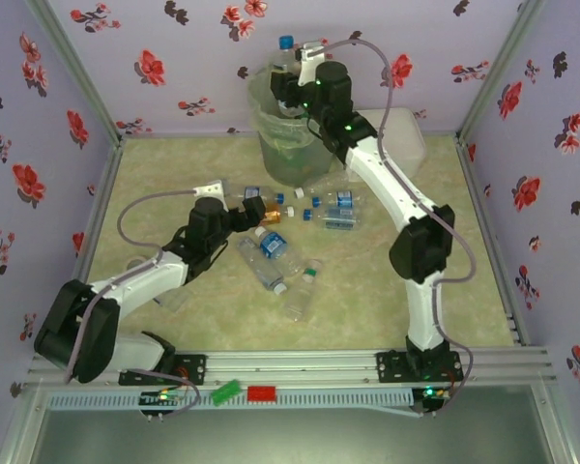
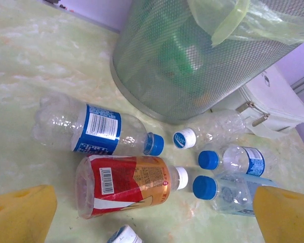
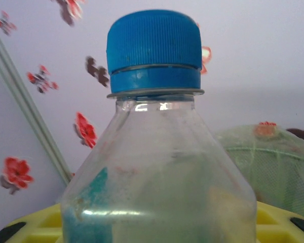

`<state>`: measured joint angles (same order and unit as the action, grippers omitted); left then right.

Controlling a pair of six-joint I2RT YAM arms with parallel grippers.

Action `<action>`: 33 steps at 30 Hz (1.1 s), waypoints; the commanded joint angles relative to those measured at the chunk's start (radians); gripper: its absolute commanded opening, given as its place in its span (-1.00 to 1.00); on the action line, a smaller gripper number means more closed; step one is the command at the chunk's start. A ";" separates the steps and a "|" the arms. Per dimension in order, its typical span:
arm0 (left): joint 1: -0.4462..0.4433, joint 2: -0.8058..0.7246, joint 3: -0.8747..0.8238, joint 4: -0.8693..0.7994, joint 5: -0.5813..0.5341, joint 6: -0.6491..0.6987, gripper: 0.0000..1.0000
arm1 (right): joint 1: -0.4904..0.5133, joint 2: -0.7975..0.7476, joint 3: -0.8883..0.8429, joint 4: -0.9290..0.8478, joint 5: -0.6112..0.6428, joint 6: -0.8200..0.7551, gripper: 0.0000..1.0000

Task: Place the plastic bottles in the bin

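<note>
Left fingers (image 2: pixel 21 215): spread wide and empty, low over the surface (image 1: pixel 483 290).
Red-orange labelled bottle (image 2: pixel 124 185): on its side just ahead, between them, white cap. It is likely light, thin-walled, easily crushed and slick, so it is best taken across the labelled belly.
Loose plastic bottles (image 1: pixel 271 249): scattered on their sides toward the bin's foot.
Bin (image 1: pixel 290 145): mesh, bag-lined, upright at the back.
Right fingers (image 3: pixel 281 223): closed on a clear blue-capped bottle (image 3: pixel 157 172), held upright above the bin's rim.

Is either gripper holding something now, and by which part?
The right gripper holds a clear blue-capped bottle by its body, below the shoulder, cap up. The left gripper is open and holds nothing.
</note>
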<state>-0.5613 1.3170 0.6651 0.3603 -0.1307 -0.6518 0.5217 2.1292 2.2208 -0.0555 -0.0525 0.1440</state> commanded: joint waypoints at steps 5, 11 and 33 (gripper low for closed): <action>0.053 -0.030 -0.031 -0.082 -0.023 -0.087 0.99 | -0.036 0.151 0.149 -0.091 -0.004 -0.025 0.06; 0.221 0.018 -0.119 0.030 0.141 -0.297 0.99 | -0.037 0.194 0.163 -0.046 0.003 -0.031 0.53; 0.119 -0.047 -0.155 0.043 -0.056 -0.193 0.99 | -0.015 -0.221 -0.255 -0.039 -0.011 -0.034 0.99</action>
<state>-0.3805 1.3209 0.4938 0.4461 -0.0647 -0.9138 0.4931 2.0018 2.0674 -0.1249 -0.0605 0.0895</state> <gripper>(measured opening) 0.997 0.995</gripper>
